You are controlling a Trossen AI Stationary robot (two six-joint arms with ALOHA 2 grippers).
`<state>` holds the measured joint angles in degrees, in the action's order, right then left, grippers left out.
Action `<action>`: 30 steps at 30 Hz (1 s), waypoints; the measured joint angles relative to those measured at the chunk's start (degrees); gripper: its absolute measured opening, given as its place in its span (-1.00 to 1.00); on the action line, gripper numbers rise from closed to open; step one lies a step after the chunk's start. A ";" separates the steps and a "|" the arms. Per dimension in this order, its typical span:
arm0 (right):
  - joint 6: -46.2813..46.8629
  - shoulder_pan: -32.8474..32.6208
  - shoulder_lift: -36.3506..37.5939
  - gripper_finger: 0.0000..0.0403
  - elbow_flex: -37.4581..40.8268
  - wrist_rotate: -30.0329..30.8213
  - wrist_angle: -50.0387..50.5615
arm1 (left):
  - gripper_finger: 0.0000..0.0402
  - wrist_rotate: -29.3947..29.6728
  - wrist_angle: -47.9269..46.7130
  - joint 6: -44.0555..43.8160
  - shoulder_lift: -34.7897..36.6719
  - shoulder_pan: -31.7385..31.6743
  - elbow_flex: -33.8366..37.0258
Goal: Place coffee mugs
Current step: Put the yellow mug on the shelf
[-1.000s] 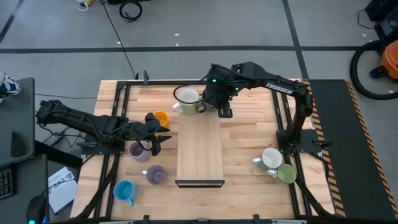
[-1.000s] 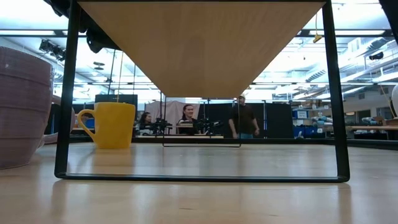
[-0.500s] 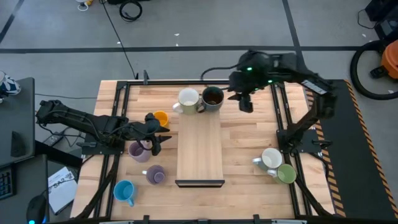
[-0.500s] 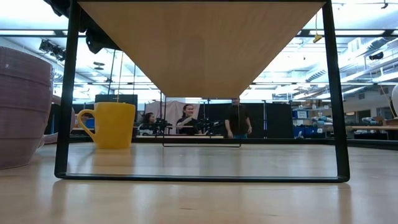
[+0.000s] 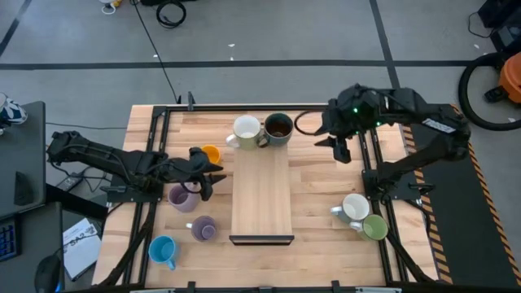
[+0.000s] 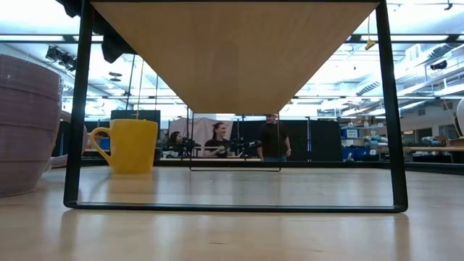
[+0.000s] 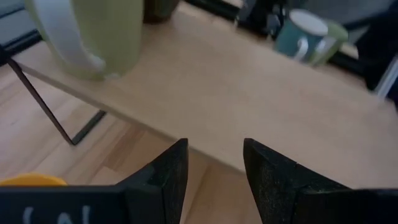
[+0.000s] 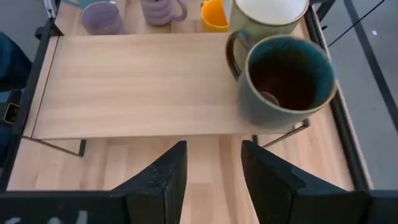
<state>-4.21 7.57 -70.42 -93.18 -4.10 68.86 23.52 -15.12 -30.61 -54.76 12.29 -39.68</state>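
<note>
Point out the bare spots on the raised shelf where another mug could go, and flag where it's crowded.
The raised shelf is bare from the dark grey mug and white mug at its far end down to its near edge. It's crowded beside the shelf near the left end effector: the orange mug and two lavender mugs.

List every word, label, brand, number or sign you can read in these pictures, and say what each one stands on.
Nothing here can be read for certain.
Right arm: pale lettering on its upper link, too small to read.
Sheet of paper beside the table's left edge: dark print, too small to read.
Left gripper: pale marks on its body at the wrist picture's edge, cut off and blurred.
Mugs and wooden shelf: no writing visible.
</note>
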 joint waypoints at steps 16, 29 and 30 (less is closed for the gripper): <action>7.06 -0.34 14.56 -0.21 29.12 -0.02 -15.15 | -0.20 0.26 -16.64 -0.32 0.09 -12.37 -8.81; 6.80 -0.34 14.81 -0.22 32.11 -0.02 -18.03 | -0.20 -0.90 -35.58 -1.82 -0.04 -26.02 -11.74; 6.78 -0.34 14.81 -0.21 32.25 -0.02 -18.14 | -0.20 -1.48 -35.89 -1.86 -0.04 -26.95 -11.74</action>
<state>2.57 7.23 -55.61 -60.93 -4.12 50.72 22.04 -51.01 -32.47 -54.81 -14.66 -51.42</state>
